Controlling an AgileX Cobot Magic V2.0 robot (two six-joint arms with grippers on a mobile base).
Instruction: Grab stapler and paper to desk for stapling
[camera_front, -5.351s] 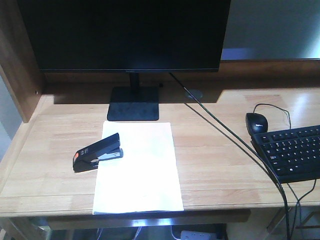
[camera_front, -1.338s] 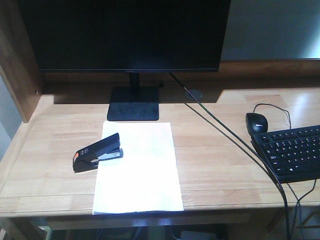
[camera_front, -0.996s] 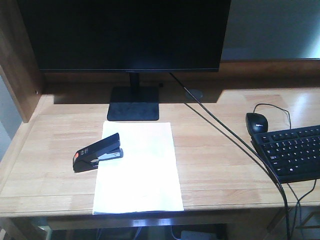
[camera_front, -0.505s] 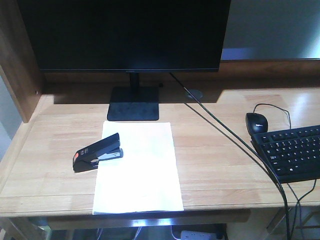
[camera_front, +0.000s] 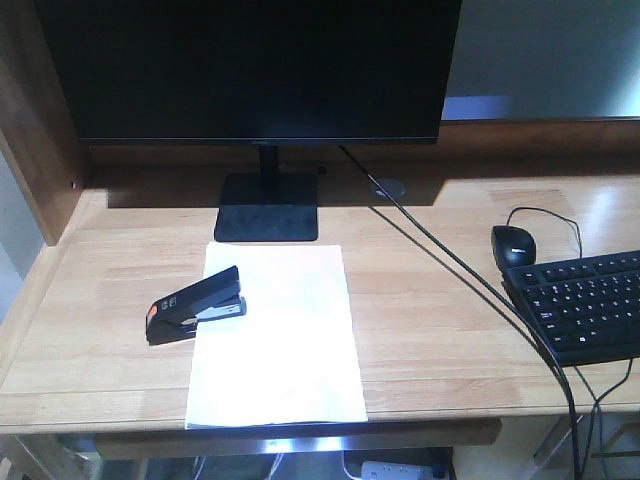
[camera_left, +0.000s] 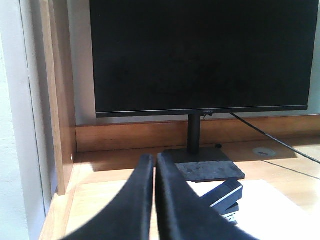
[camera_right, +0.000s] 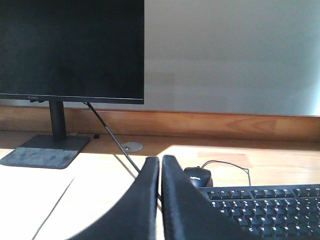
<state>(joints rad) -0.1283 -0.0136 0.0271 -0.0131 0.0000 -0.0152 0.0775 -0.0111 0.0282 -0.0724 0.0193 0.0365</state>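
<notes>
The black stapler (camera_front: 195, 304) with its orange-red rear lies on the desk (camera_front: 440, 330), its front end over the left edge of the white paper (camera_front: 277, 335). The sheet lies flat before the monitor stand. In the left wrist view the stapler (camera_left: 226, 197) shows just right of my left gripper (camera_left: 154, 159), whose fingers are pressed together with nothing between them. My right gripper (camera_right: 160, 160) is shut too and empty, held back in front of the desk. Neither gripper appears in the front view.
A black monitor (camera_front: 255, 70) on a stand (camera_front: 268, 208) fills the back. A mouse (camera_front: 514, 245) and keyboard (camera_front: 585, 303) sit at the right, with a cable (camera_front: 470, 285) running diagonally across the desk. A wooden side panel (camera_front: 40, 130) rises at the left.
</notes>
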